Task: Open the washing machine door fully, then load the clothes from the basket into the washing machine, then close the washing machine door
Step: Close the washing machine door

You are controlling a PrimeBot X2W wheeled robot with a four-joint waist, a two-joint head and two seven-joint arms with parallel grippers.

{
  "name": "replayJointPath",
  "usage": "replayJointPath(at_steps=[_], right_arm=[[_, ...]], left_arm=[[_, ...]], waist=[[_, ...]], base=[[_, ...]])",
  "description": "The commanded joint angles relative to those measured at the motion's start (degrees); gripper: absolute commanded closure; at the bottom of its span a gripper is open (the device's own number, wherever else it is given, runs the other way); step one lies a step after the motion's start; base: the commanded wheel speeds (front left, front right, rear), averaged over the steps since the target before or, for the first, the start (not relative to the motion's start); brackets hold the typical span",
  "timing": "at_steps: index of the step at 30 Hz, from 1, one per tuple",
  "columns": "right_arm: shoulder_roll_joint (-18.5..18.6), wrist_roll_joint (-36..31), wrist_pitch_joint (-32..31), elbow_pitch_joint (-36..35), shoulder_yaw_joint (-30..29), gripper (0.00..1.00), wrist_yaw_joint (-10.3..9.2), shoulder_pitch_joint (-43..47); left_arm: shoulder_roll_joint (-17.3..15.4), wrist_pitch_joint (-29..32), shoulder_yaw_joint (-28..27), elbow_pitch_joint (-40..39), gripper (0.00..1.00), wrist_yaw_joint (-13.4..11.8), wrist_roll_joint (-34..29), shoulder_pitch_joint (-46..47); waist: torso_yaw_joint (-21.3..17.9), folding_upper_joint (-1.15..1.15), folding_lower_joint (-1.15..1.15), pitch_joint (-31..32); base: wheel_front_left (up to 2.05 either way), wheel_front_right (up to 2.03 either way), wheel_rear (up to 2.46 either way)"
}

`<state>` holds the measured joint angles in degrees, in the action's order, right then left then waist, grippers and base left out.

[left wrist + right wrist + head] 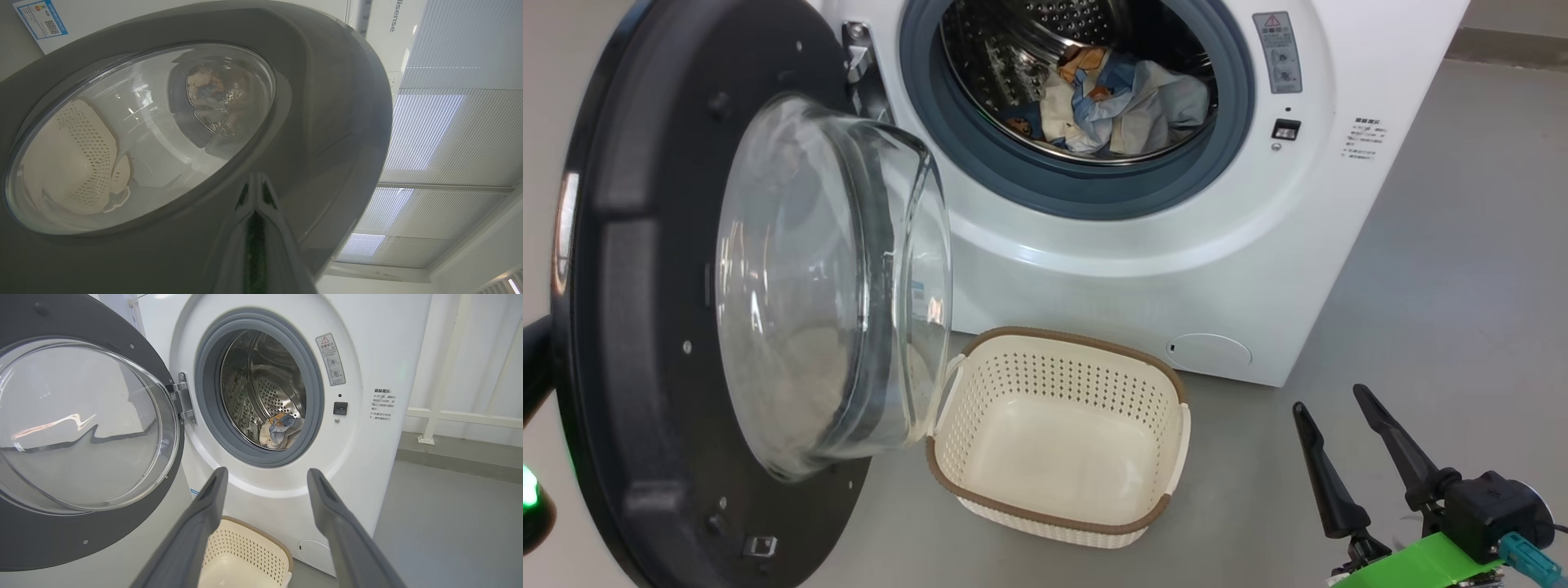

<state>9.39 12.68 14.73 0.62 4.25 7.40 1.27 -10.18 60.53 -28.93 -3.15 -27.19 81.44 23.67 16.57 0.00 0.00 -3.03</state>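
the big white boxy front-loading washing machine (1176,269) stands on the grey floor (1437,269), its grey rubber gasket ringing a perforated steel drum. the large round glossy black door with the bulging clear glass bowl (629,327) hangs from the metal hinge on the machine's left side, swung well out from the opening with the bowl facing the machine's front. the soft light-blue, white and cream clothes with orange print (1111,106) lie bunched low inside the machine's drum. the small cream perforated plastic basket with the brown woven-look rim (1054,384) sits on the floor just in front of the machine's lower panel, beside the door's glass bowl, its smooth cream bottom in plain sight.

the right gripper (1330,398) hangs in front of the machine and to its right, near the basket but apart from it, its two long dark fingers spread and gripping nothing; the right wrist view looks between them at the machine's opening. the left gripper (255,179) is on the outer side of the door, away from the machine, fingers drawn together with only a thin slit between them, tips at the door's dark frame; whether they press on it i cannot tell.
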Motion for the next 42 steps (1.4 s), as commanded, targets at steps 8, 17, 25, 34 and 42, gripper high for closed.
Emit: replayJointPath(at_steps=[8,17,25,34,42], right_arm=[[0.1,-0.4,0.3,-1.7,0.7,0.0,0.09,-0.9],[-0.2,-0.4,0.3,-1.8,0.3,0.0,0.09,-0.9],[-0.5,-0.4,0.3,-1.9,0.3,0.0,0.09,-1.2],[-0.4,-0.4,0.3,-2.0,0.2,0.0,0.09,-1.0],[-0.5,-0.4,0.3,-1.9,0.7,0.0,0.09,-1.4]], left_arm=[[0.0,2.2,0.3,-5.1,1.0,-1.2,2.2,0.3],[3.4,2.5,2.5,-9.4,1.0,-1.9,2.7,-1.3],[5.4,2.3,4.7,-10.8,1.0,-1.9,3.5,-1.6],[6.8,1.5,8.2,-12.6,1.0,-1.7,4.9,-3.2],[7.2,-0.9,11.5,-11.8,1.0,-0.7,5.7,-3.2]], waist=[[-1.1,0.0,0.0,-0.5],[-1.9,0.0,0.0,-0.7],[-3.6,0.0,0.0,-0.9],[-5.5,0.0,0.0,-1.1],[-7.4,0.0,0.0,-1.0]], base=[[0.0,0.0,0.0],[0.0,0.0,0.0],[0.0,0.0,0.0],[0.0,0.0,0.0],[0.0,0.0,0.0]])
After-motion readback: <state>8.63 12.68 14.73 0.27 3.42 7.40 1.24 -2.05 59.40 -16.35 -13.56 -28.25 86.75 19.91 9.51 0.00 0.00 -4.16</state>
